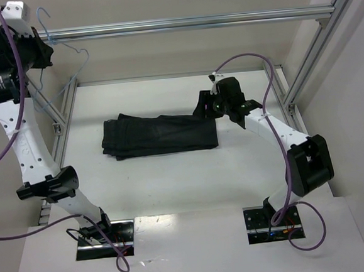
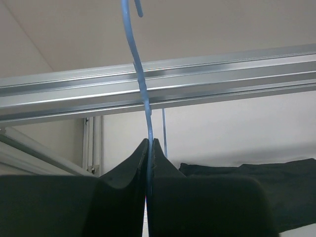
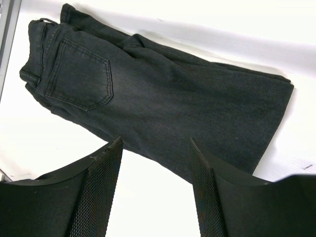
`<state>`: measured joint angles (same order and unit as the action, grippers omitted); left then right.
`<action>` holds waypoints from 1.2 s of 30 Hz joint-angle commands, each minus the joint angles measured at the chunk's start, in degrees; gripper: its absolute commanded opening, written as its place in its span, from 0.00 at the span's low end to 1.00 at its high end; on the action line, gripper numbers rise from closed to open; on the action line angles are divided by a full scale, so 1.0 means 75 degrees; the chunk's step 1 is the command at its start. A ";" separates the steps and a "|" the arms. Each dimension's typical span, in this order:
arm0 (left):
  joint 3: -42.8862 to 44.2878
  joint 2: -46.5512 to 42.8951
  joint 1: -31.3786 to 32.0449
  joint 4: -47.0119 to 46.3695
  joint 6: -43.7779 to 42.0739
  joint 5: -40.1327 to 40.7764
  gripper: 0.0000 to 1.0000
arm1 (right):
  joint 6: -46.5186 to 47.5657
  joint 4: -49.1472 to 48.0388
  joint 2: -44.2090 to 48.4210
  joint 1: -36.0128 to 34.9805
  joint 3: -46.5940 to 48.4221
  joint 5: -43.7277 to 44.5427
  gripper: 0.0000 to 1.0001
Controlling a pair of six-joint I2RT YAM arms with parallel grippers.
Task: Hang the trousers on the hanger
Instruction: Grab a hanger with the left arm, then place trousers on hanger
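Early stage: your left pincer pinches the hanger above the far-left corner of the bench; right pincer spread over the trousers, folded mid-bench, apparently not yet gripped or draped.

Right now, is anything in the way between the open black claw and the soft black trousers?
No, nothing visible. The right gripper hangs open near one end of the folded black fabric trousers, which lie flat on the white table.

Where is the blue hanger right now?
High in the top view's far-left corner, the hanger hangs pinched between the left fingers, right by the silver frame bar.
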<state>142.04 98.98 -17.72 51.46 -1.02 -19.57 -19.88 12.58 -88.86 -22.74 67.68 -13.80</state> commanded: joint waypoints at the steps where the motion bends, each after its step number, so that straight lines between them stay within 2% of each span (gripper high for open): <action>1: -0.0001 -0.0493 0.0007 -0.1014 0.0229 -0.0402 0.04 | 0.0002 -0.0447 0.0352 -0.0073 -0.0153 0.0118 0.61; 7: -0.0422 -0.0927 0.0007 -0.1119 0.0300 -0.0402 0.04 | 0.0002 -0.0447 0.0690 -0.0073 -0.0234 0.0118 0.60; 13: -0.2398 -0.1911 0.0007 -0.1119 0.0370 -0.0648 0.03 | -0.0139 -0.0307 0.1218 -0.0073 -0.0632 0.0340 0.60; 17: -0.3175 -0.2428 0.0007 -0.1342 0.0592 -0.0893 0.03 | -0.0221 -0.0306 0.1511 -0.0073 -0.0867 0.0411 0.57; 27: -0.3481 -0.3411 0.0007 -0.1565 0.0744 -0.1514 0.03 | -0.0432 -0.0306 0.1664 -0.0307 -0.1020 0.0411 0.56; 31: -0.4054 -0.4078 0.0007 -0.1495 0.0897 -0.2111 0.03 | -0.0689 -0.0388 0.1524 -0.0565 -0.0950 0.0095 0.56; 33: -0.4312 -0.4255 0.0007 -0.1227 0.0897 -0.2674 0.03 | -0.0805 -0.0458 0.1524 -0.0681 -0.0950 -0.0127 0.60; 36: -0.4839 -0.4653 0.0077 -0.0805 0.0582 -0.2886 0.03 | -0.0982 -0.0529 0.1524 -0.0916 -0.0950 -0.0420 0.62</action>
<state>108.18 65.80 -17.43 45.47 4.38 -35.75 -25.15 12.88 -78.43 -27.79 60.42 -14.00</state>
